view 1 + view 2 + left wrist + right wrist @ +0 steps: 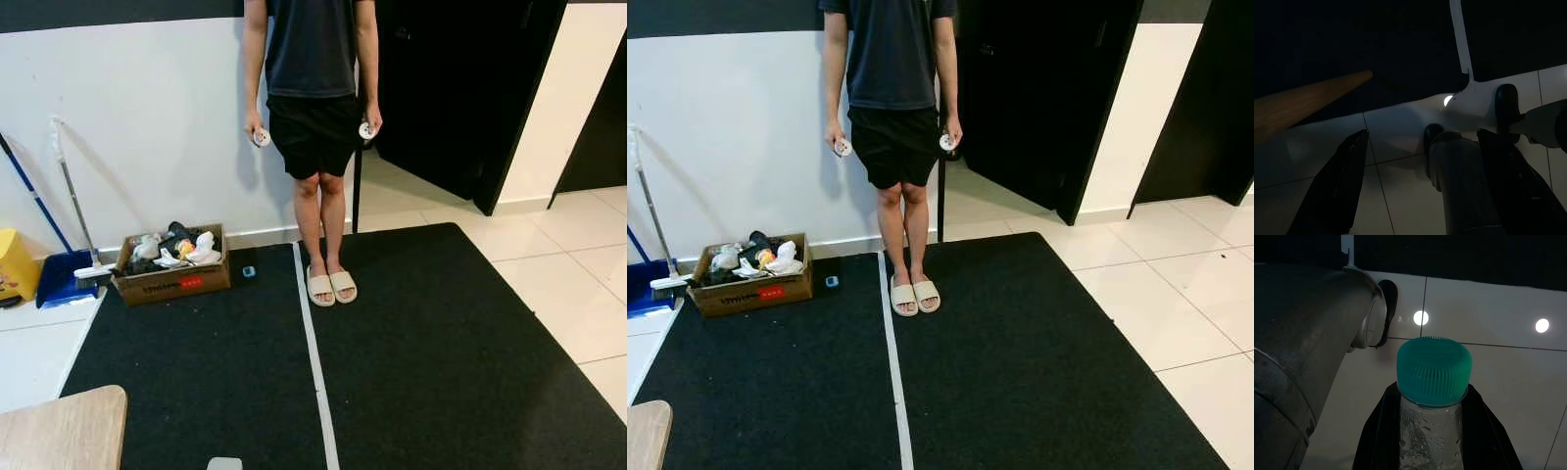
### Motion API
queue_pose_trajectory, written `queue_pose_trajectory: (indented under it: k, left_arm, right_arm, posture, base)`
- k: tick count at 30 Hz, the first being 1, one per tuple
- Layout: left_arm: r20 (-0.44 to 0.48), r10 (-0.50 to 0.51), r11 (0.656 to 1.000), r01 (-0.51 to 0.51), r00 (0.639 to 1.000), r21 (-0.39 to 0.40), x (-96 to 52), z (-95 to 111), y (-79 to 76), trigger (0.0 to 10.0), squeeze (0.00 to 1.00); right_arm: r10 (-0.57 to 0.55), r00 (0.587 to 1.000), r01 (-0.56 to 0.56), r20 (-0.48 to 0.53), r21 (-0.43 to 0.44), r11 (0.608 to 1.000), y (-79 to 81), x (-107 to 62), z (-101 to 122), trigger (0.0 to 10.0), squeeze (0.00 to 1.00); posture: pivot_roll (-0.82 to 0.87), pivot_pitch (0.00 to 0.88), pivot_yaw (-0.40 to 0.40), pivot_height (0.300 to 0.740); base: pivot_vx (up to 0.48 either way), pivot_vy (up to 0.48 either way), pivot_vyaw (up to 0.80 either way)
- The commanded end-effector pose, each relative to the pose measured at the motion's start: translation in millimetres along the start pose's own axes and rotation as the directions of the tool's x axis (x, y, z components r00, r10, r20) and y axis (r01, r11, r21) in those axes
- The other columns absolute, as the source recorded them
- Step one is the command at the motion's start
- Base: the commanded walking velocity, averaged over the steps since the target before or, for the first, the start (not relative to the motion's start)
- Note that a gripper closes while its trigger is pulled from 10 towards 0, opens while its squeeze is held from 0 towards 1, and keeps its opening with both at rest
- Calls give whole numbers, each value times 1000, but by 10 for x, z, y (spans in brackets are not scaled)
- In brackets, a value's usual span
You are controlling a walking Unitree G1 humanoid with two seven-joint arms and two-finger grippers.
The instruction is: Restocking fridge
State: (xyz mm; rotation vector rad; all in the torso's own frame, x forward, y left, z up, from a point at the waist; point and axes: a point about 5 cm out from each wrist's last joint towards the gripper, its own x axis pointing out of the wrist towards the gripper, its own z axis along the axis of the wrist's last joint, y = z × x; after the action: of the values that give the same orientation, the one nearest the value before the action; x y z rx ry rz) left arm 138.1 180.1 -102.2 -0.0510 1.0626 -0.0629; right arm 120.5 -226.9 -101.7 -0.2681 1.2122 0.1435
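The right gripper (1432, 431) clamps a bottle (1431, 431) (green cap); the left gripper (1420, 186) gapes empty. A cardboard box (172, 277) of clutter sits at the mat's (431, 372) far-left corner, beside a person (312, 88).

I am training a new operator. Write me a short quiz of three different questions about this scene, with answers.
1. True or false: the right gripper holds a bottle with a green cap.
2. What stands against the wall to the left of the person? A) a cardboard box of mixed items B) a chair C) a bicycle
3. Fill in: the left gripper is ____ and holds nothing.

Key: 1 true; 2 A; 3 open.
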Motion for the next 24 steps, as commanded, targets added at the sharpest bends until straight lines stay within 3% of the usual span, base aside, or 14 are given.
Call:
queue_pose_trajectory:
  k: [1, 24]
  left_arm:
    - [-18, -9, 1000, 9, 1000, -3, 1, -37, -33, 10000, 0]
    - [-36, -6, 1000, 6, 999, 5, -9, -82, -19, 10000, 0]
  right_arm:
    - [2, 1000, -2, -6, 0, 1000, 3, 1, -6, 10000, 0]
    - [15, 1000, -15, -10, -6, 1000, 18, 2, -9, 10000, 0]
  posture:
    - [-70, 0, 7, 734]
    - [-67, 0, 3, 734]
  base:
    - [0, 0, 0]
    - [0, 0, 0]
